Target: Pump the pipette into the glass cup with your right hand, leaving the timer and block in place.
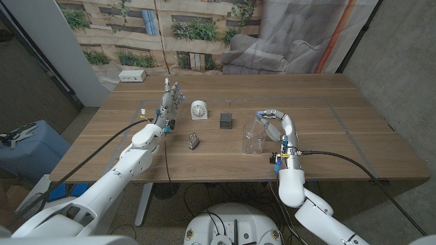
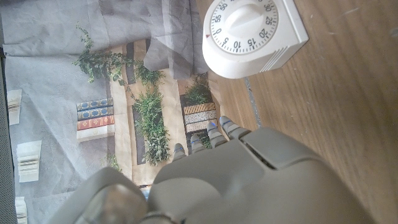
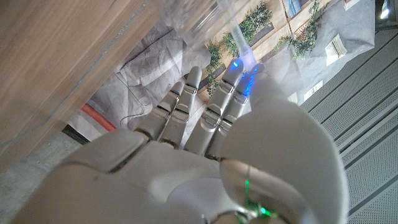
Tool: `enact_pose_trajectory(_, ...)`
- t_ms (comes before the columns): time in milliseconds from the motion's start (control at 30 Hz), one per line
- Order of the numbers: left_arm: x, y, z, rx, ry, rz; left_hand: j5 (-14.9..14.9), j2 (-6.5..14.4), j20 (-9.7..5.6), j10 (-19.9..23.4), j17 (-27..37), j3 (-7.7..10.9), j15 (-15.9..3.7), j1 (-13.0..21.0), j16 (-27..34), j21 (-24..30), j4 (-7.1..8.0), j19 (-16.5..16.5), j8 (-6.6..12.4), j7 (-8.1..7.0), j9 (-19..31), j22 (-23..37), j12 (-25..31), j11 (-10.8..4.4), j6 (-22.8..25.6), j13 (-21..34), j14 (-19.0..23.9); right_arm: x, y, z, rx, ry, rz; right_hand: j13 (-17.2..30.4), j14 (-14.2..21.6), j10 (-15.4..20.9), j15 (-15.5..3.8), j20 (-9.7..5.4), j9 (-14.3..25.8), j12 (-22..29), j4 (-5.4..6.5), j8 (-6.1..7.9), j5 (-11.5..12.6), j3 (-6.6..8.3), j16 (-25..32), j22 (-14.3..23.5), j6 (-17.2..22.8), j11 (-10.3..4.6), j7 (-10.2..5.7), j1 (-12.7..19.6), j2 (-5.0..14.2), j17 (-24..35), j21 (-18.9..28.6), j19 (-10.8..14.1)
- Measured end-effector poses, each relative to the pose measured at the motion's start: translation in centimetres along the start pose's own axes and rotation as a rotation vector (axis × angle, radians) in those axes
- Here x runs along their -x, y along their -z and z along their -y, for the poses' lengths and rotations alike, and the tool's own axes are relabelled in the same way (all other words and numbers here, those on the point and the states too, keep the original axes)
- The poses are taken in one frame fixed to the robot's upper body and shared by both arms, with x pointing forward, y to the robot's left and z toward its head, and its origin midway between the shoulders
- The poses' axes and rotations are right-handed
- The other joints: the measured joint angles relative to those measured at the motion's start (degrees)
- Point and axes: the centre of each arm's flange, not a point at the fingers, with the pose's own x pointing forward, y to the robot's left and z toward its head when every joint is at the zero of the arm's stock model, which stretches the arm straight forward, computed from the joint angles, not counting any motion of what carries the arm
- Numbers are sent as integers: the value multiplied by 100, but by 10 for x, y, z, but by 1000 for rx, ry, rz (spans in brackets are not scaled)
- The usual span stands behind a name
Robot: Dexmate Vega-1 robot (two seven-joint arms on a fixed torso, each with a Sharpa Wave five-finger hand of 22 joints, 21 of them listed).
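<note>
The clear glass cup (image 1: 254, 137) stands on the wooden table (image 1: 327, 109), right of centre. My right hand (image 1: 278, 125) curls over its rim from the right and pinches a clear pipette (image 1: 262, 116) above the cup's mouth. In the right wrist view the pipette (image 3: 241, 45) runs from my right hand's (image 3: 205, 155) fingertips toward the glass (image 3: 186, 15). The white dial timer (image 1: 198, 109) and the dark block (image 1: 225, 120) sit left of the cup. My left hand (image 1: 170, 99) stands upright left of the timer (image 2: 252, 31) with its fingers apart, holding nothing.
A small metal object (image 1: 194, 141) lies near the front, between my left arm and the cup. A white power strip (image 1: 132, 76) sits at the table's back left corner. A printed backdrop hangs behind the table.
</note>
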Motion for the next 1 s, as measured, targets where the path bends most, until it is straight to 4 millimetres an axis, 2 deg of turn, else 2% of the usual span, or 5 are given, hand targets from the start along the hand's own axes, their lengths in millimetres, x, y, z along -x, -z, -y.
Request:
enact_pose_trajectory(200, 0, 0, 0, 0, 0, 0, 0, 0, 0, 0, 0, 0, 0, 0, 0, 0, 0, 0, 0, 0, 0, 0, 0, 0, 0, 0, 0, 0, 0, 0, -2, -13, -11, 0, -54, -49, 19, 0, -7, -21, 3, -23, 2, -28, -22, 0, -59, 10, -59, -98, -8, 0, 0, 0)
enact_pose_trajectory(367, 0, 0, 0, 0, 0, 0, 0, 0, 0, 0, 0, 0, 0, 0, 0, 0, 0, 0, 0, 0, 0, 0, 0, 0, 0, 0, 0, -1, 1, 1, -1, -26, -19, 0, -86, -96, 22, -1, -7, -44, 21, -66, 2, -58, -44, 0, -83, 20, -36, -153, 44, 1, -37, -2)
enact_pose_trajectory(500, 0, 0, 0, 0, 0, 0, 0, 0, 0, 0, 0, 0, 0, 0, 0, 0, 0, 0, 0, 0, 0, 0, 0, 0, 0, 0, 0, -1, -1, 5, 1, -32, -18, 0, -147, -149, 43, 0, -7, -66, 19, -82, 3, -92, -44, 0, -142, 11, -38, -196, 0, 1, -40, -84)
enact_pose_trajectory(833, 0, 0, 0, 0, 0, -1, 0, 0, 0, 0, 0, 0, 0, 0, 0, 0, 0, 0, 0, 0, 0, 0, 0, 0, 0, 0, 0, -2, 0, 5, 4, -51, -30, 1, -261, -281, 53, 21, -7, -132, 21, -145, 3, -152, -106, 0, -256, 1, -91, -234, -39, 8, -40, -105)
enact_pose_trajectory(1000, 0, 0, 0, 0, 0, 0, 0, 0, 0, 0, 0, 0, 0, 0, 0, 0, 0, 0, 0, 0, 0, 0, 0, 0, 0, 0, 0, -4, 0, 6, 5, -58, -30, 1, -291, -332, 22, 21, -7, -132, 21, -171, 3, -152, -106, 0, -280, -10, -95, -316, -121, 17, -40, -105)
